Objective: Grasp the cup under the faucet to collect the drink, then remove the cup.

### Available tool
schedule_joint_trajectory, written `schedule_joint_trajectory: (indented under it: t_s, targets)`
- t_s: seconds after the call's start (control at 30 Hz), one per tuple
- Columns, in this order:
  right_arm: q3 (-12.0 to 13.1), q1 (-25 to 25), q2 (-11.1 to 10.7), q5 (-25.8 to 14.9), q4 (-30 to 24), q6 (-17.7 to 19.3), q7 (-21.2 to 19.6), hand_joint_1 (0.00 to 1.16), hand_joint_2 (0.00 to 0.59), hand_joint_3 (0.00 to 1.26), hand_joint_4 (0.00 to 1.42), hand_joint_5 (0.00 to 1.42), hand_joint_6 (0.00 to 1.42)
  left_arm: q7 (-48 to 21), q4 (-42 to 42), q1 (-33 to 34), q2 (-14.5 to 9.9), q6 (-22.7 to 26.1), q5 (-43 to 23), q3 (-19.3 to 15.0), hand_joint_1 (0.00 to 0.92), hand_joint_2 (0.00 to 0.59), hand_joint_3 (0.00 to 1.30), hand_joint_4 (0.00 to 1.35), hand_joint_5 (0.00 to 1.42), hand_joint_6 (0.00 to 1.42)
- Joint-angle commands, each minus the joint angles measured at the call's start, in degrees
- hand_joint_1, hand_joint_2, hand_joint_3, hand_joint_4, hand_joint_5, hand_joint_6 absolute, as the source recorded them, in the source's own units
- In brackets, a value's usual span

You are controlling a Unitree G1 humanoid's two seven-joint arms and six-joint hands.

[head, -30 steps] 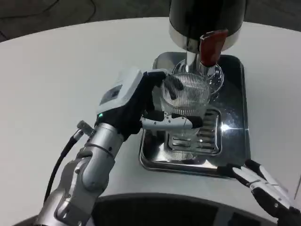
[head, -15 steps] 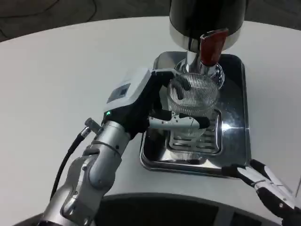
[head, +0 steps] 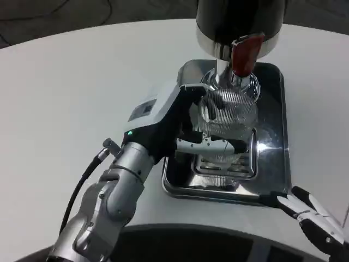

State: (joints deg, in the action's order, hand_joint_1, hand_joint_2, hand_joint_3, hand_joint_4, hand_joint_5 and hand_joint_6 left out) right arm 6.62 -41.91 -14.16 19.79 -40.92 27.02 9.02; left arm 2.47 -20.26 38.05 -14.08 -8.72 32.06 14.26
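Left robot hand (head: 180, 123) wrapped around ribbed clear cup (head: 226, 117): dark fingers (head: 214, 101) across far rim, white thumb (head: 210, 146) across near side, glass gripped between. Cup upright, long axis vertical, over steel drip tray (head: 272, 158), directly below faucet (head: 232, 68) with red lever (head: 244, 53) on black dispenser (head: 240, 19). Cup mouth close under spout; contact between rim and spout not determinable. Liquid level inside cup not determinable through ribbing.

Right robot hand (head: 319, 226) low at worktop (head: 82, 82) edge, near tray's front right corner, well apart from cup; fingers extended and apart, holding nothing.

Key relation: cup lies forward and right of left palm, inside its grasp. Lever sits just above and behind cup rim, on cup's right side. Right robot hand free, on lever's side; left occupied.

Judgement: collection step at hand; cup positioned, lever not yet pressed. Next move likely is left hand opening to let go of cup. Risk: tilting cup under spout, or knocking rim against faucet on withdrawal.
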Motion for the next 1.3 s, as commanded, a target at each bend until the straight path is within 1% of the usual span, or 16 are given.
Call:
schedule_joint_trajectory:
  t_s: [0.03, 0.17, 0.3, 0.37, 0.4, 0.47, 0.53, 0.57, 0.6, 0.63, 0.7, 0.8, 0.83, 1.13, 1.23, 1.3]
  targets:
    - [0.56, -1.32, 0.31, -0.87, 0.44, 1.42, -0.56, 0.42, 0.517, 0.2, 0.12, 0.0, 0.0, 0.19, 0.32, 0.96, -0.61, -0.15, -0.09, -0.14, 0.677, 0.0, 0.78, 0.84, 1.06, 1.13]
    - [0.61, -1.49, 0.4, -1.04, 0.47, 1.61, -0.57, 0.42, 0.517, 0.2, 0.12, 0.01, 0.0, 0.07, 0.54, 0.88, -0.78, -0.19, -0.16, -0.12, 0.669, 0.0, 0.74, 0.76, 1.02, 1.11]
    - [0.84, -1.95, 0.5, -1.38, 0.5, 1.95, -0.64, 0.42, 0.517, 0.2, 0.13, 0.01, 0.0, -0.08, 0.92, 0.5, -0.95, -0.14, -0.08, 0.01, 0.642, 0.019, 0.64, 0.62, 0.89, 1.05]
    - [0.9, -2.07, 0.51, -1.48, 0.5, 2.11, -0.61, 0.42, 0.517, 0.2, 0.13, 0.01, 0.0, -0.08, 1.12, 0.33, -1.01, -0.13, 0.0, 0.06, 0.558, 0.052, 0.6, 0.54, 0.84, 1.0]
    - [0.92, -2.1, 0.5, -1.53, 0.5, 2.17, -0.58, 0.42, 0.517, 0.2, 0.13, 0.01, 0.0, -0.1, 1.22, 0.27, -1.06, -0.14, 0.04, 0.09, 0.506, 0.074, 0.58, 0.5, 0.84, 0.96]
    - [0.98, -2.14, 0.49, -1.64, 0.48, 2.27, -0.51, 0.42, 0.517, 0.2, 0.13, 0.01, 0.0, -0.13, 1.38, 0.18, -1.13, -0.14, 0.1, 0.15, 0.427, 0.097, 0.56, 0.45, 0.79, 0.91]
    - [1.03, -2.15, 0.52, -1.72, 0.48, 2.35, -0.46, 0.42, 0.517, 0.2, 0.13, 0.01, 0.0, -0.2, 1.56, 0.1, -1.22, -0.12, 0.17, 0.21, 0.386, 0.106, 0.54, 0.41, 0.74, 0.86]
    - [1.06, -2.15, 0.55, -1.8, 0.49, 2.39, -0.45, 0.42, 0.517, 0.2, 0.13, 0.01, 0.0, -0.27, 1.65, 0.05, -1.3, -0.12, 0.2, 0.24, 0.38, 0.109, 0.52, 0.39, 0.71, 0.83]
    - [1.08, -2.15, 0.57, -1.86, 0.51, 2.42, -0.45, 0.42, 0.517, 0.2, 0.13, 0.01, 0.0, -0.35, 1.74, -0.01, -1.37, -0.11, 0.2, 0.25, 0.377, 0.111, 0.49, 0.36, 0.65, 0.72]
    - [1.1, -2.14, 0.59, -1.92, 0.52, 2.46, -0.45, 0.42, 0.517, 0.2, 0.13, 0.02, 0.0, -0.4, 1.8, -0.05, -1.42, -0.1, 0.19, 0.27, 0.372, 0.105, 0.46, 0.34, 0.6, 0.65]
    - [1.11, -2.17, 0.6, -1.99, 0.55, 2.51, -0.43, 0.42, 0.517, 0.2, 0.13, 0.02, 0.0, -0.45, 1.99, -0.22, -1.52, -0.12, 0.14, 0.26, 0.365, 0.103, 0.41, 0.3, 0.55, 0.57]
    - [1.11, -2.31, 0.7, -2.05, 0.66, 2.75, -0.48, 0.42, 0.517, 0.21, 0.13, 0.02, 0.0, -0.39, 2.36, -0.54, -1.67, -0.22, 0.06, 0.24, 0.361, 0.105, 0.34, 0.27, 0.48, 0.52]
    - [1.1, -2.36, 0.73, -2.07, 0.7, 2.83, -0.5, 0.42, 0.517, 0.21, 0.13, 0.02, 0.0, -0.32, 2.47, -0.64, -1.7, -0.28, 0.05, 0.22, 0.363, 0.095, 0.32, 0.25, 0.47, 0.51]
    - [1.19, -2.82, 1.06, -2.13, 0.8, 3.43, -0.59, 0.42, 0.517, 0.21, 0.14, 0.03, 0.0, 0.76, 4.59, -2.69, -2.26, -1.15, -0.36, -0.47, 0.372, 0.079, 0.29, 0.18, 0.38, 0.41]
    - [1.16, -2.91, 1.14, -2.13, 0.83, 3.56, -0.58, 0.42, 0.517, 0.21, 0.14, 0.03, 0.0, 0.68, 6.09, -3.84, -2.36, -1.19, -0.97, -1.16, 0.349, 0.068, 0.28, 0.17, 0.36, 0.39]
    - [1.1, -2.94, 1.17, -2.13, 0.87, 3.64, -0.55, 0.42, 0.517, 0.21, 0.14, 0.03, 0.0, 0.22, 7.23, -4.56, -2.47, -0.96, -1.51, -1.69, 0.325, 0.047, 0.26, 0.15, 0.35, 0.36]
